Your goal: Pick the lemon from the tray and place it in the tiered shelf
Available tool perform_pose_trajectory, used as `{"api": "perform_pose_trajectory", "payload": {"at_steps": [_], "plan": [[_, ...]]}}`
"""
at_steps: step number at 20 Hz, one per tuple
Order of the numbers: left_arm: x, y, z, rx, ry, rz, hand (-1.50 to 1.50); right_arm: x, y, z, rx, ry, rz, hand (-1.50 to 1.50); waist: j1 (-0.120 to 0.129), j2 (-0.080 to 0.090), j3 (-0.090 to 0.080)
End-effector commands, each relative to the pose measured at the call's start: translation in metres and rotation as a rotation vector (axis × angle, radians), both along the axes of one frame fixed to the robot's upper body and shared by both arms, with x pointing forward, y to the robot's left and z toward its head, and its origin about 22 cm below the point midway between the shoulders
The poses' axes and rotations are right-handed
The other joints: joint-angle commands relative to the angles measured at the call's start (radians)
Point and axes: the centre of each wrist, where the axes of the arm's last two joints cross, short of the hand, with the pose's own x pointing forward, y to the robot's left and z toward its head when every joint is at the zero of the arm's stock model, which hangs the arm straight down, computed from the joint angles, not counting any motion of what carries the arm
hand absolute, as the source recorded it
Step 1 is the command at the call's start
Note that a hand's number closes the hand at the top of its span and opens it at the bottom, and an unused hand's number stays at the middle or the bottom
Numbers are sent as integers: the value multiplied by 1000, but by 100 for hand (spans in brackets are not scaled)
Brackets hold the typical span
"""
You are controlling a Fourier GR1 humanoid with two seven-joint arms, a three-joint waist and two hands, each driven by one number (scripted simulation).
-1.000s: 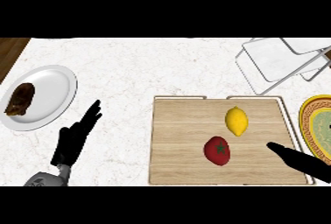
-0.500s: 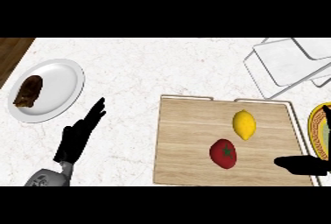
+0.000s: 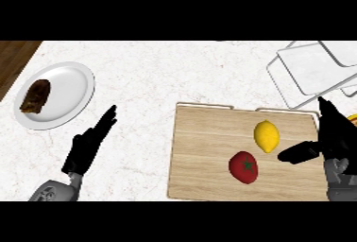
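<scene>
On tray (image 3: pixel 209 142): lemon (image 3: pixel 266 136) above tomato (image 3: pixel 243 166) | right hand (image 3: pixel 333 142) spread, empty, beside lemon | left hand (image 3: pixel 87 149) resting, fingers straight | tiered shelf (image 3: pixel 314 71) upper right

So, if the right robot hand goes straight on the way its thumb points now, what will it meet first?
Probably the tomato. The right robot hand is open at the tray's right side, thumb pointing left and slightly down, past the lemon's lower end toward the tomato, with a small gap between them. The tomato lies lower, on that line. Height above the tray is unclear.

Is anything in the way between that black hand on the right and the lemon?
Nothing visible. The right hand sits just right of the lemon on the wooden tray; the tomato lies below, off that line.
</scene>
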Motion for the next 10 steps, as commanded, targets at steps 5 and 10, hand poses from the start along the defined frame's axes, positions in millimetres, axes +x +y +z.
{"api": "perform_pose_trajectory", "payload": {"at_steps": [5,10], "plan": [[-4,-2,-6,11,33,24,0,44,36,-23,-26,270,-185,-150,-25,-5,1],[-5,10,-2,24,35,45,0,65,59,-25,-21,297,-186,-150,-43,-12,1]]}}
